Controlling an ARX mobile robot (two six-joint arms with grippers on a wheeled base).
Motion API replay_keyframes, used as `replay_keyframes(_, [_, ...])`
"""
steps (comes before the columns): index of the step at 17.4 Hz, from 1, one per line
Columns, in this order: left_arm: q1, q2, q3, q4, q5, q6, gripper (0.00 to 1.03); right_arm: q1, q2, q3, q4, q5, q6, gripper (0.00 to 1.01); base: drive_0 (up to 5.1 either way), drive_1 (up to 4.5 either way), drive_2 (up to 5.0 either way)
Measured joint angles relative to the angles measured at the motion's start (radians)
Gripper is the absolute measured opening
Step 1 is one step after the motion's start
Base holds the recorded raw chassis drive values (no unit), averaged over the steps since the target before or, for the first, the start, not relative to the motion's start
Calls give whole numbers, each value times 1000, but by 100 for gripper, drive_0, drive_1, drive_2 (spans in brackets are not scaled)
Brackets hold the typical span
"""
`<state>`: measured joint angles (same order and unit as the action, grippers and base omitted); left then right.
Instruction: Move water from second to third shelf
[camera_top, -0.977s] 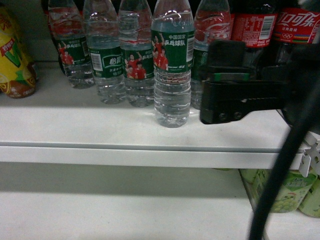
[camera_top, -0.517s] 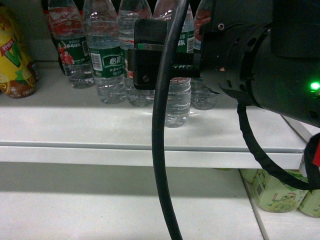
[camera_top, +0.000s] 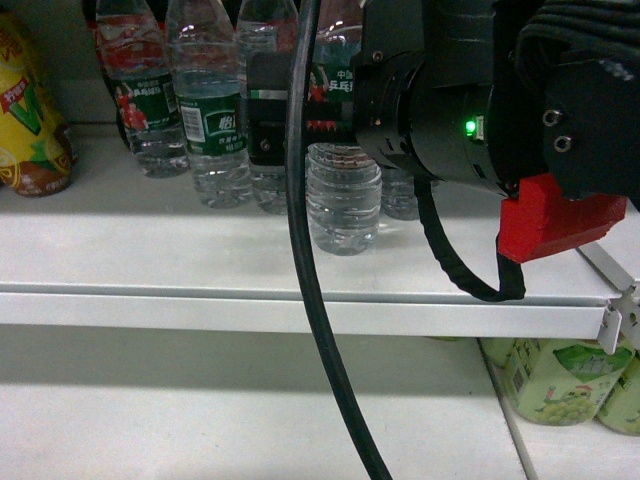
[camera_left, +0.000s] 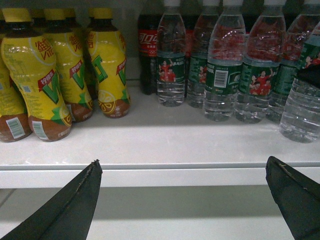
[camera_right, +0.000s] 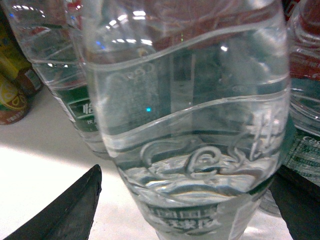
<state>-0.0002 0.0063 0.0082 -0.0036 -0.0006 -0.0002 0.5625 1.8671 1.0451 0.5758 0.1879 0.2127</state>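
Observation:
The water (camera_top: 343, 205) nearest the front is a clear ribbed bottle with a dark green label, standing upright on the white shelf (camera_top: 180, 250). It fills the right wrist view as water (camera_right: 190, 125). My right gripper (camera_right: 185, 200) is open and straddles it, with a gap at the left finger and the right finger close to its side. In the head view one black finger (camera_top: 265, 125) shows left of the bottle. My left gripper (camera_left: 183, 162) hangs open and holds nothing, in front of the shelf edge (camera_left: 160, 176).
More water bottles (camera_left: 220, 75) stand in a row behind. Yellow tea bottles (camera_left: 45, 80) fill the shelf's left and cola bottles (camera_left: 148, 45) the back. Green drink bottles (camera_top: 560, 385) stand on the lower shelf's right. A black cable (camera_top: 310, 300) crosses the head view.
My right arm has swung left across the head view and reached in. Its fingers now sit on either side of the front water bottle. The bottle has not moved.

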Motion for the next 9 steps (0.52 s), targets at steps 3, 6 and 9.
replay_keyframes(3, [0, 0, 0, 0, 0, 0, 98, -1, 40, 55, -91, -1, -31, 98, 0, 0, 0])
replay_keyframes(6, [0, 0, 0, 0, 0, 0, 98, -3, 58, 95, -114, 0, -50, 98, 0, 0, 0])
replay_keyframes(9, [0, 0, 0, 0, 0, 0, 98, 0, 64, 109, -118, 1, -58, 95, 0, 0, 0])
